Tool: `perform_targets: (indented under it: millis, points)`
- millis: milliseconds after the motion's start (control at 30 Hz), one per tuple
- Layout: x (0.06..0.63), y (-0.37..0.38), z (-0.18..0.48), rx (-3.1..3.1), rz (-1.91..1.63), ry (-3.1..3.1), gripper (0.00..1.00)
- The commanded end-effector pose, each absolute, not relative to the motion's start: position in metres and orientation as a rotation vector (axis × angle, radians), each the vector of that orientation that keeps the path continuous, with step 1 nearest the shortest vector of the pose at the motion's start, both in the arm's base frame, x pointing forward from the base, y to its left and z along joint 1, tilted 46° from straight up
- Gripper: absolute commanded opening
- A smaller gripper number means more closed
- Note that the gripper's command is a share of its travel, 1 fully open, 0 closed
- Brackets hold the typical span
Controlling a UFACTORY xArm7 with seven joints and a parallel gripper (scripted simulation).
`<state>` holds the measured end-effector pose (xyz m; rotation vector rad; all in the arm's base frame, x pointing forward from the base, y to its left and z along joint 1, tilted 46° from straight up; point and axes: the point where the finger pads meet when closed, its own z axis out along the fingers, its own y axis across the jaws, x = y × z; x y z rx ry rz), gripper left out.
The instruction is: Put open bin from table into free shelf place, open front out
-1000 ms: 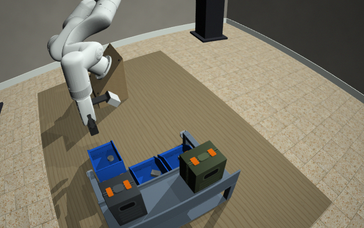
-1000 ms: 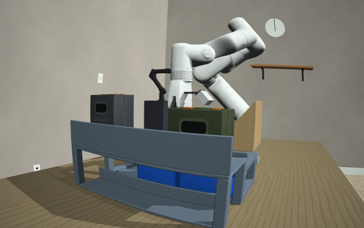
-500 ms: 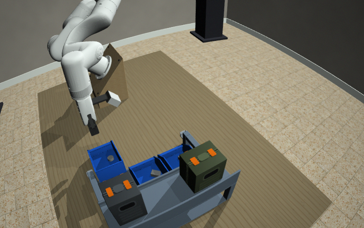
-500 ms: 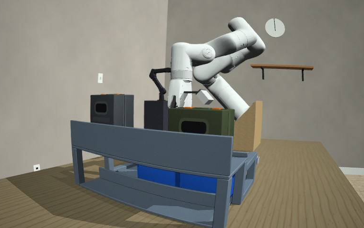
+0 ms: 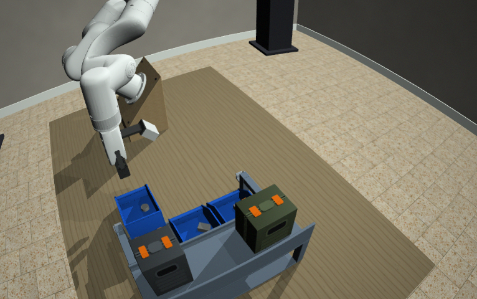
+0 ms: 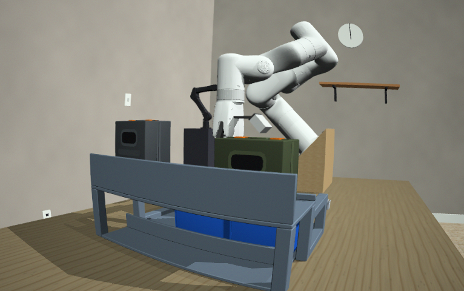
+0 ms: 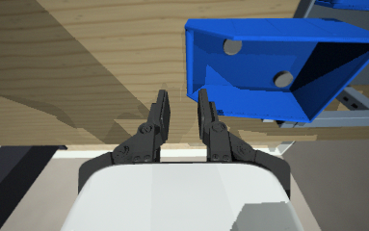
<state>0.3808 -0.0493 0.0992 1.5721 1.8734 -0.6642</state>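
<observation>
A blue open bin [image 5: 138, 213] stands at the left end of the row on the grey shelf [image 5: 218, 260], next to two other blue bins [image 5: 192, 222] [image 5: 229, 205]. It reaches farther out toward the arm and looks higher than they do; I cannot tell whether it stands level. A grey part [image 5: 144, 207] lies in it; the wrist view shows the bin [image 7: 277, 72] with two grey parts [image 7: 232, 46] [image 7: 283, 79]. My gripper [image 5: 123, 171] hangs above the table, apart from the bin. Its fingers stand a little apart with nothing between them.
A dark grey case [image 5: 160, 260] and a green case [image 5: 266, 217] stand on the shelf's top board above the bins. The middle bin holds a grey part [image 5: 203, 227]. The arm's brown wedge mount [image 5: 147, 99] stands at the table's far end.
</observation>
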Motion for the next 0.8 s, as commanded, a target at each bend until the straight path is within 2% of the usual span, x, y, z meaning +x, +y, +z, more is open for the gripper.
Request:
perform_targets:
  millis: [0,767]
  points:
    - [0.3847,-0.0470,0.1006,1.570,-0.660,1.874,0.33]
    - [0.3871,-0.0461,0.1011,1.570,-0.660,1.874,0.33]
